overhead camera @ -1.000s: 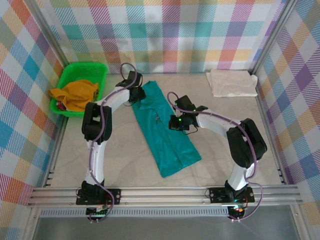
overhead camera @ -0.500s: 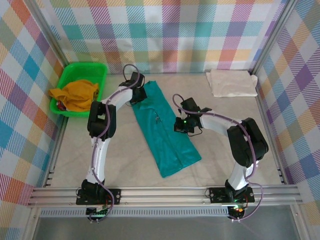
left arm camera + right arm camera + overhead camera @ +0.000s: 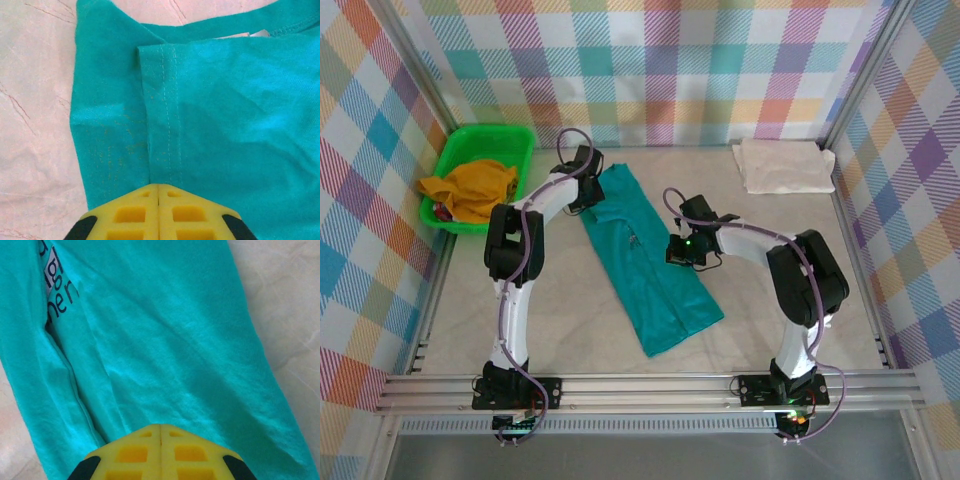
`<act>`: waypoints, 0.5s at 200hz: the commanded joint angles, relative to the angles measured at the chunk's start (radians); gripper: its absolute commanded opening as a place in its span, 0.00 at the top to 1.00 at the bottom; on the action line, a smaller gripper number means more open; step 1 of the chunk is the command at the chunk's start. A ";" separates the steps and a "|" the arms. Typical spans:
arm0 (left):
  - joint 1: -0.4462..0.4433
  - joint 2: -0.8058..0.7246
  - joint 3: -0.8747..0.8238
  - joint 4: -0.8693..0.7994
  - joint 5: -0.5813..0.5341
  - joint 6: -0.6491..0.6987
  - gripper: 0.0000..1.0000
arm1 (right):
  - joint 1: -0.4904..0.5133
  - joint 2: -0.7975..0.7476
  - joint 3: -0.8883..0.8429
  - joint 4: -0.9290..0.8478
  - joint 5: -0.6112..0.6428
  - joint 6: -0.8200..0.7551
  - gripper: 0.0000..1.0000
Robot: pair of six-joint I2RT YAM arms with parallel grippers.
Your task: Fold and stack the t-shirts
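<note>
I'm watching the left gripper [image 3: 158,192], fingers together, touching the teal t-shirt [image 3: 240,125] at a stitched hem, right gripper [image 3: 160,432], fingers together, pressing on its body, cream-white t-shirt [image 3: 785,165] lying folded far right

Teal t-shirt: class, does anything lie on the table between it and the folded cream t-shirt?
Nothing visible: bare table separates the teal t-shirt from the cream t-shirt. The right gripper is at the teal cloth itself.
</note>
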 commanded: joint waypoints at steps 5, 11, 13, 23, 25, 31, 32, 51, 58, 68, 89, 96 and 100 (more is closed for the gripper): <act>0.010 0.012 0.007 -0.031 0.000 -0.021 0.79 | -0.006 0.030 0.046 -0.004 -0.034 -0.017 1.00; 0.011 0.031 0.022 -0.037 0.011 -0.022 0.80 | -0.006 0.039 0.053 -0.010 -0.035 -0.020 1.00; 0.012 0.037 0.029 -0.040 0.015 -0.022 0.80 | -0.006 0.042 0.056 -0.013 -0.035 -0.021 1.00; 0.012 0.070 0.058 -0.056 0.029 -0.022 0.80 | -0.007 0.054 0.062 -0.017 -0.036 -0.017 1.00; 0.012 0.076 0.062 -0.060 0.032 -0.022 0.80 | -0.007 0.055 0.063 -0.016 -0.037 -0.016 1.00; 0.012 0.093 0.075 -0.063 0.043 -0.025 0.80 | -0.007 0.059 0.059 -0.012 -0.037 -0.011 1.00; 0.012 0.096 0.076 -0.062 0.046 -0.025 0.80 | -0.007 0.059 0.057 -0.010 -0.037 -0.009 1.00; 0.013 0.144 0.115 -0.063 0.091 -0.039 0.81 | -0.009 0.058 0.033 0.008 -0.037 0.014 1.00; 0.013 0.159 0.129 -0.061 0.107 -0.046 0.81 | -0.011 0.054 0.021 0.017 -0.036 0.033 1.00; 0.014 0.183 0.159 -0.064 0.130 -0.057 0.82 | -0.010 0.048 -0.008 0.045 -0.051 0.065 1.00; 0.014 0.261 0.264 -0.091 0.189 -0.069 0.82 | -0.010 0.033 -0.081 0.127 -0.100 0.151 1.00; 0.014 0.293 0.321 -0.112 0.202 -0.070 0.82 | -0.010 0.026 -0.110 0.159 -0.110 0.184 1.00; 0.014 0.314 0.351 -0.123 0.211 -0.071 0.82 | -0.010 0.022 -0.126 0.180 -0.116 0.206 1.00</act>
